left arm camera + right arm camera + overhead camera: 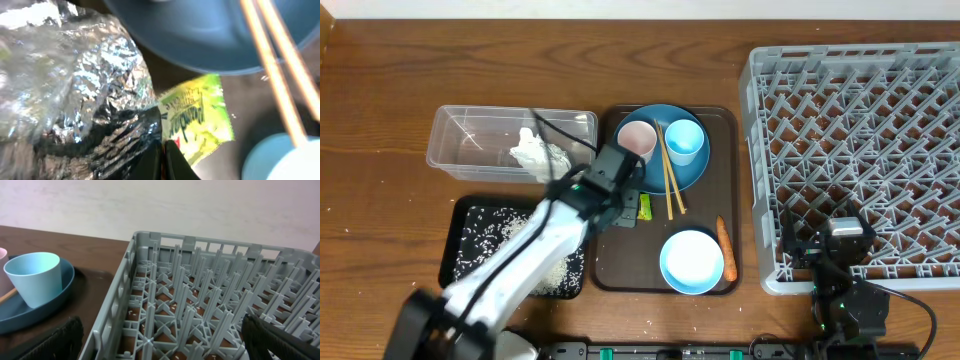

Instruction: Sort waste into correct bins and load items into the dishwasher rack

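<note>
- The left gripper (162, 157) is down over the large brown serving tray (620, 255), just below the large round blue plate (692, 172). Its jaws are pressed together.
- The crumpled silver foil (85, 90) sits right against those closed fingertips. From here I cannot tell whether a fold of it is pinched between them.
- The small green-yellow piece is the printed end of the foil, between the left gripper and the light-blue bowl (692, 262), just below the plate's rim.
- The small pink cup (637, 138) and small blue cup (685, 140) stand side by side on the plate. The pair of wooden chopsticks (670, 170) lies between them, its lower ends running off the plate.
- The orange carrot piece (725, 248) lies on the tray just beside the bowl, on the rack's side.
- The white tissue wad (535, 152) is in the clear plastic rectangular tub (450, 135).
- Loose white rice grains (490, 235) are scattered in the shallow black rectangular tray (453, 250).
- The right gripper (165, 345) hangs at the near edge of the large grey plastic dishwasher rack (860, 120), fingers spread wide with nothing between them.
</note>
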Controlling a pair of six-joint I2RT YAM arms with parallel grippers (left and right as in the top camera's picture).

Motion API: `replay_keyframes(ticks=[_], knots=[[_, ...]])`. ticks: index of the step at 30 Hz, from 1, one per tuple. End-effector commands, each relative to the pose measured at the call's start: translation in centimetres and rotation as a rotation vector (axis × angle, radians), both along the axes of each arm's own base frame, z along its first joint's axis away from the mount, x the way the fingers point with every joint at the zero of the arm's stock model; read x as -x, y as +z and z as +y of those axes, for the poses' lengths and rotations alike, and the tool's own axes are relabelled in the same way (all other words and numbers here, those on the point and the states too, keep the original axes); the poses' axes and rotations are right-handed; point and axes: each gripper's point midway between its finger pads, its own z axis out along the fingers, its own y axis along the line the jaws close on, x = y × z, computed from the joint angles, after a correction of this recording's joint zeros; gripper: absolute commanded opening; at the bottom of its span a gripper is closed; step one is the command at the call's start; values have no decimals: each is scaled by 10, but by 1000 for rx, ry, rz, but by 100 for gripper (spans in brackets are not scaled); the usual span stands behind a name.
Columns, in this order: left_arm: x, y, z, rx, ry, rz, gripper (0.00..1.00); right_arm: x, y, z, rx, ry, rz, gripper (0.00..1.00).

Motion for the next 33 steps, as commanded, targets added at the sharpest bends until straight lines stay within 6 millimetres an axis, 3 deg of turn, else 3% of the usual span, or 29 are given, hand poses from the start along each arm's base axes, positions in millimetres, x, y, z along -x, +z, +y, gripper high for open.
replay_keyframes(ticks=[1,5,13,17,21,33], knots=[[4,30,2,30,-3,-62,6,0,-2,-4,7,-20,6,99],[17,52,18,13,14,-98,6,0,-2,-4,7,-20,6,99],[42,65,68,-164,81,-118,6,0,-2,-4,7,-20,6,99],[52,61,74,-192,76,-78,8,0,-2,-4,7,-20,6,99],[58,58,77,-207,73,-55,17,0,-2,-4,7,-20,6,99],[57,59,82,-231,82,-62,17,0,-2,-4,7,-20,6,99]])
